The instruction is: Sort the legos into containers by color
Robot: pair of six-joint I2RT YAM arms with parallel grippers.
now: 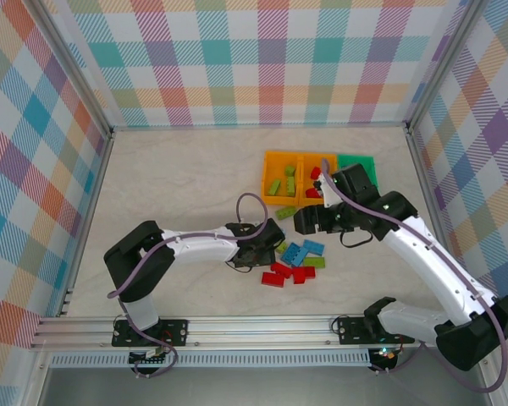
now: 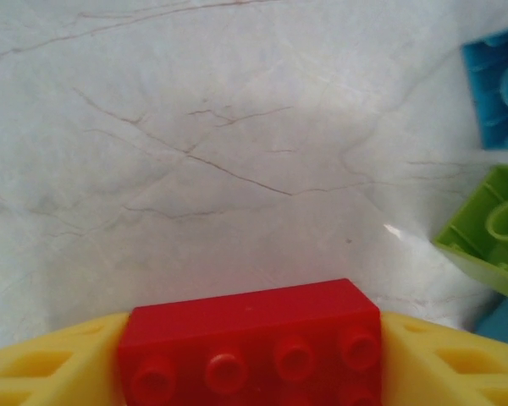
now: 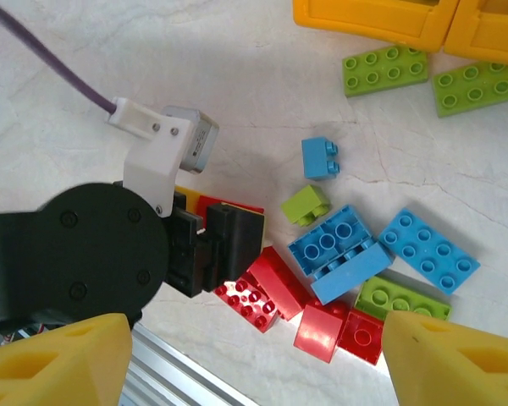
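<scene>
Between the fingers of my left gripper [image 2: 252,376] a red brick [image 2: 245,326] is pinched across its smooth side walls (studs up, a sound hold, I judge); light, rigid, slick plastic, so squeeze squarely; it sits low by the loose legos [image 1: 298,258]; right gripper [image 3: 258,359] hangs spread wide, empty, above them; orange bins [image 1: 281,154] beyond.

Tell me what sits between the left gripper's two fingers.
A red brick fills the gap, touching both yellow fingers. The left wrist view shows this.
</scene>
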